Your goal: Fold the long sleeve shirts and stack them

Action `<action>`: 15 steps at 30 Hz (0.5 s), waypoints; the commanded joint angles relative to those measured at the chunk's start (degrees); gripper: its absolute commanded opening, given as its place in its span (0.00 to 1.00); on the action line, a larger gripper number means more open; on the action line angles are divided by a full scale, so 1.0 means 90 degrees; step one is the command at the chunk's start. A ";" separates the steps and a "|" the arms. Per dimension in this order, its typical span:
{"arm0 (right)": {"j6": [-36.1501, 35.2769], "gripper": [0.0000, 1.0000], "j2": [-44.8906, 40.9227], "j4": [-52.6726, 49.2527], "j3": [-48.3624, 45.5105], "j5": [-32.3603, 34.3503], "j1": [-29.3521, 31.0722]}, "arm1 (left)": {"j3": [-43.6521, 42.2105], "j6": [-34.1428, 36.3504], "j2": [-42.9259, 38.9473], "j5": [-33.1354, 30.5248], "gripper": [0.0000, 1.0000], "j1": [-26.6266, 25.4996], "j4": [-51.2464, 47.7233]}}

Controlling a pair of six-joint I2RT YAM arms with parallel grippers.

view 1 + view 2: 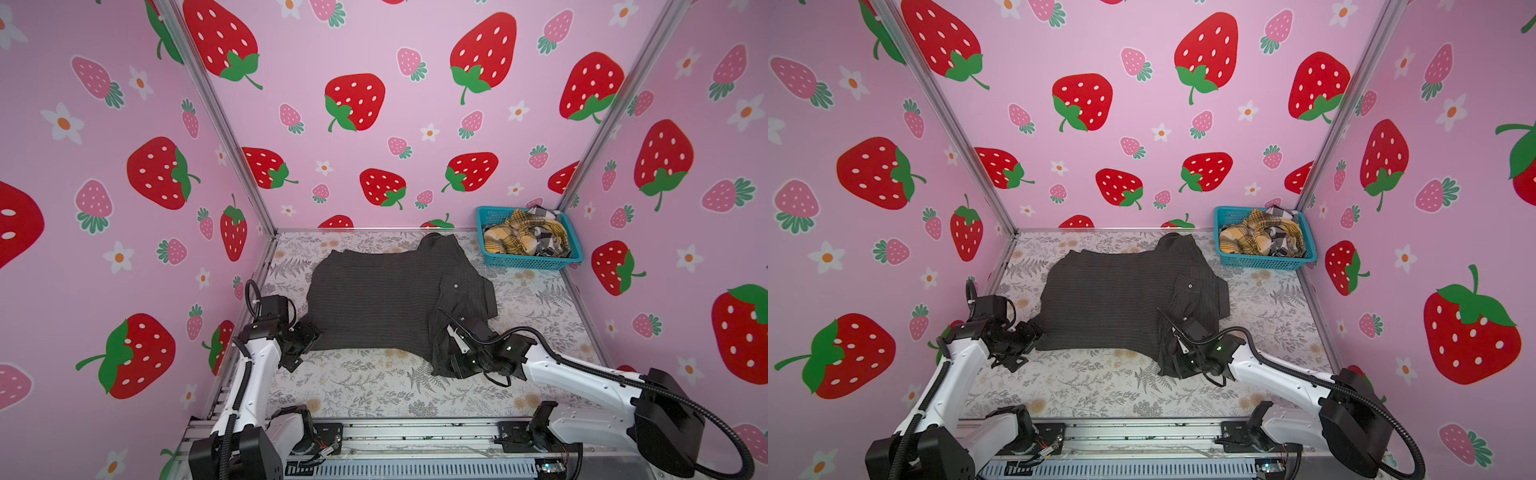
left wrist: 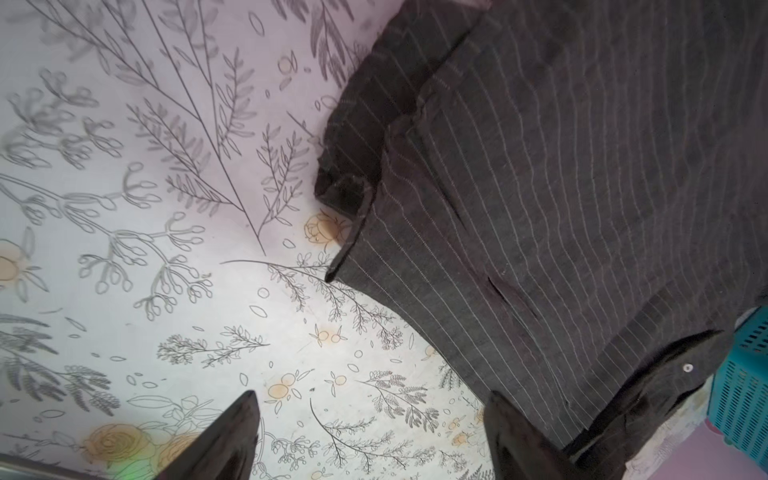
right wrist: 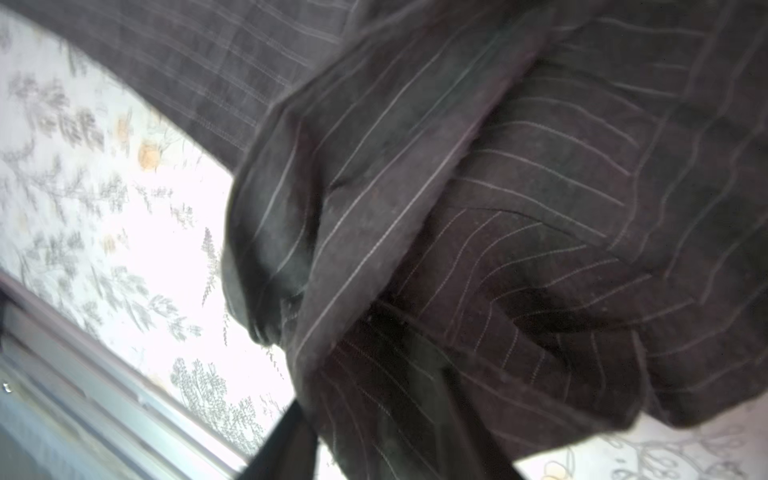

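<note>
Charcoal shirt [image 1: 374,299] mid-fold on the counter [image 1: 374,386]; plaid shirt [image 1: 511,237] and checked shirt [image 1: 544,216] are unstarted in the basket [image 1: 528,262].
The charcoal shirt lies spread just beside the basket. The left claw [image 2: 372,399] is released and empty at the hem corner farthest from the basket. The right claw [image 1: 455,349] is buried in bunched cloth on the basket-side edge, and I cannot tell its grip. Judged next: secure both edges, then fold across.

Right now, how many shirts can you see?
3: a dark striped shirt on the table; a yellow plaid shirt and a black-and-white checked shirt in the basket. More may hide underneath.
</note>
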 commanded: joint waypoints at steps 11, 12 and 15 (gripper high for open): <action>0.0210 0.75 -0.0725 -0.0898 0.1358 0.1277 -0.0972 | 0.0030 -0.0269 0.1050 0.0545 0.51 0.0472 0.0736; 0.0153 0.73 -0.0692 -0.0935 0.1406 0.1213 -0.1306 | 0.0093 -0.0314 0.1118 0.0616 0.43 0.0441 0.0807; 0.0009 0.62 -0.0283 -0.0906 0.1487 0.0887 -0.2247 | 0.0320 -0.0412 0.1320 0.0515 0.31 0.0188 0.0861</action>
